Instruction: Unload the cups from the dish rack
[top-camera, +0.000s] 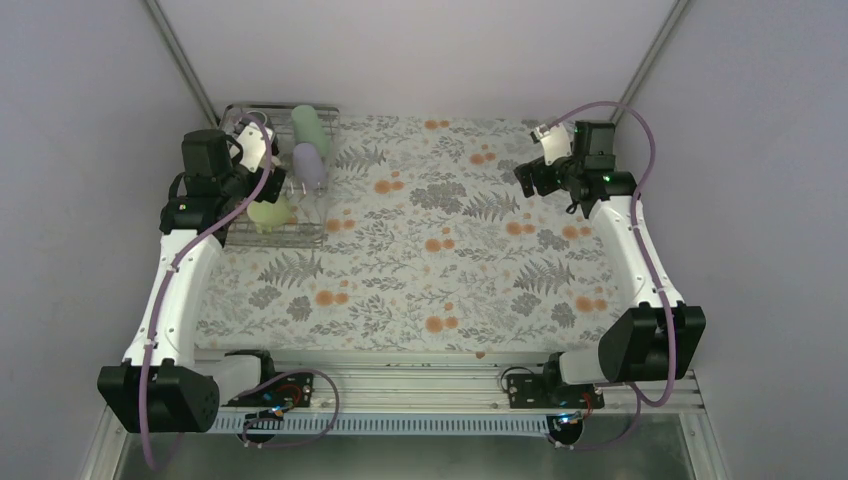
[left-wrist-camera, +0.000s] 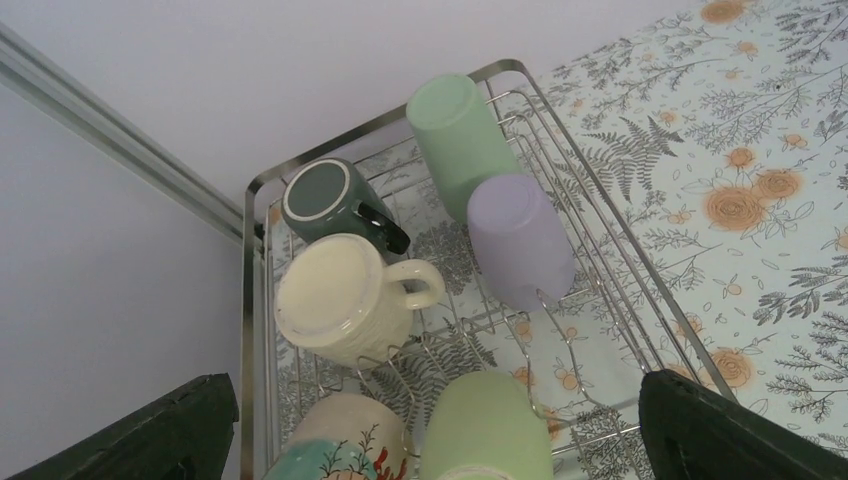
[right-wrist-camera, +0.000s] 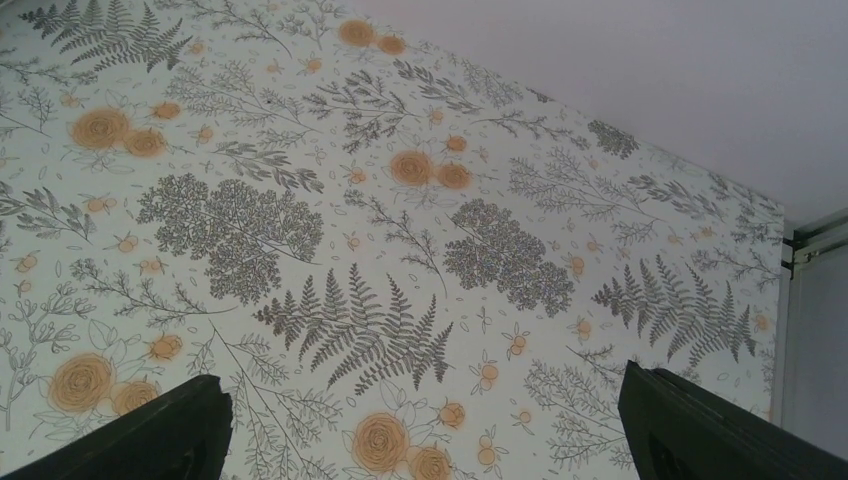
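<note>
left pincer (left-wrist-camera: 435, 385): wide open, holding nothing, hanging over the near end of the rack (left-wrist-camera: 250, 300).
right pincer (right-wrist-camera: 422, 380): wide open too, empty, above bare table (top-camera: 450, 260) towards its far right corner, well apart from the rack.
rack: in the far left corner of the table.
cups: all six are in the rack, bottoms up and tilted on the prongs (left-wrist-camera: 543, 300).
far end: dark mug (left-wrist-camera: 330, 200) at the left wall, mint tumbler (left-wrist-camera: 455, 135) by the right wall.
middle: cream mug (left-wrist-camera: 335, 300) just beside the dark mug, lilac tumbler (left-wrist-camera: 520, 240) touching the mint one.
near end: patterned mug (left-wrist-camera: 350, 440) and green cup (left-wrist-camera: 485, 425) side by side under my left fingers.
progress: nothing unloaded yet, i judge.
risk, crowding: my wide fingers could knock a neighbour as i come down on either near cup.
risk, snag: a rim or handle may catch a prong and drag the light rack along.
risk, slip: the smooth tilted tumblers may slide out of a loose pinch.
risk, reach: my right arm is far from the rack, so a handover could drop a cup.
</note>
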